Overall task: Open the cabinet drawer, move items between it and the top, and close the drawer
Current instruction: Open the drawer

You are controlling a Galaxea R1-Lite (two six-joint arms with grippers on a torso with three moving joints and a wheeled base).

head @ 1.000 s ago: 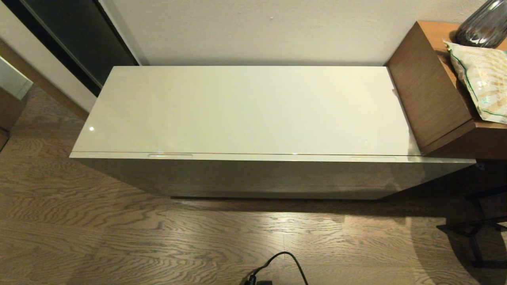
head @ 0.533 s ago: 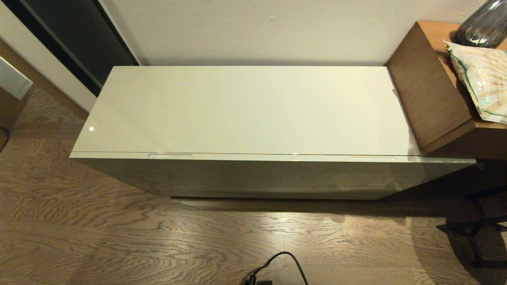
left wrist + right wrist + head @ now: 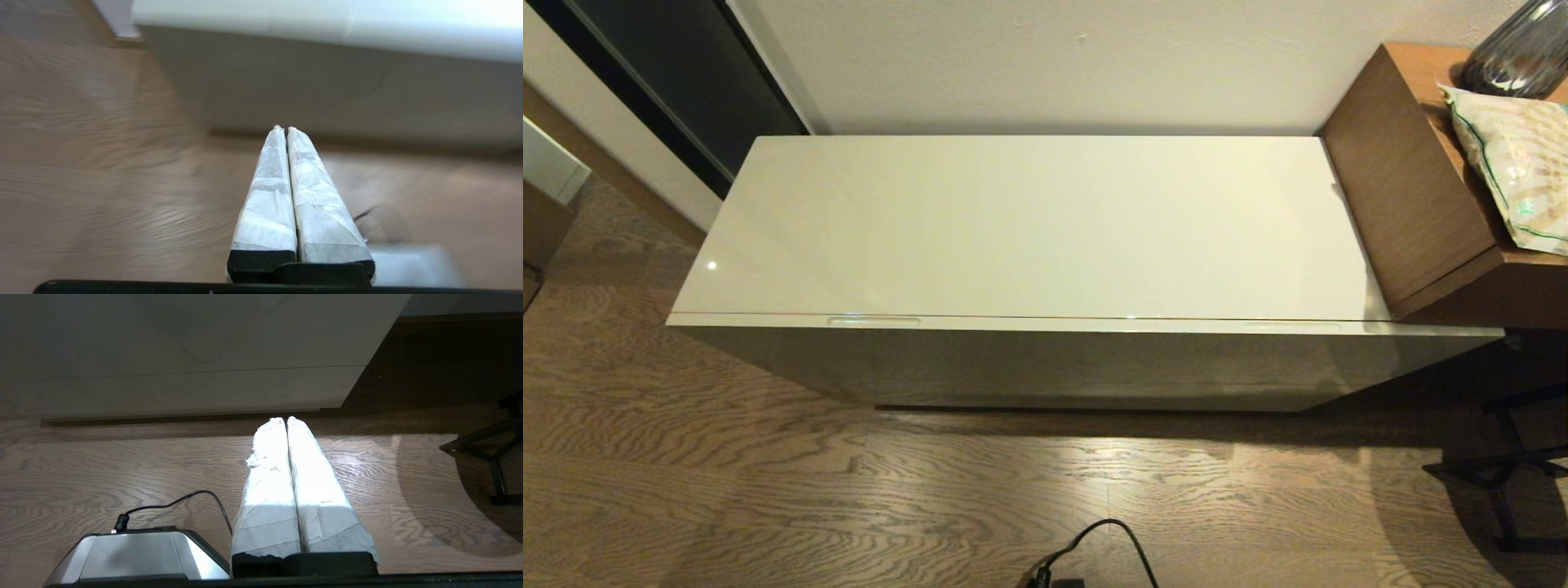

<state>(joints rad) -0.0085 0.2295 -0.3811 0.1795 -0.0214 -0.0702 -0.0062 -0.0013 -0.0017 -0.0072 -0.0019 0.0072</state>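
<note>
Wide open approach to the cabinet, boxed in only at its right end

The top (image 3: 1029, 224) lies bare from end to end, and the wooden floor (image 3: 849, 498) before the closed drawer front (image 3: 1086, 367) is open, save for a black cable (image 3: 1115, 539) low at the middle. At the right a taller brown table (image 3: 1409, 188) butts against the cabinet's end, carrying a patterned bag (image 3: 1515, 167) and a dark vase (image 3: 1523, 53); a black frame (image 3: 1503, 469) stands on the floor below it. The wall (image 3: 1054, 57) closes off the back.
</note>
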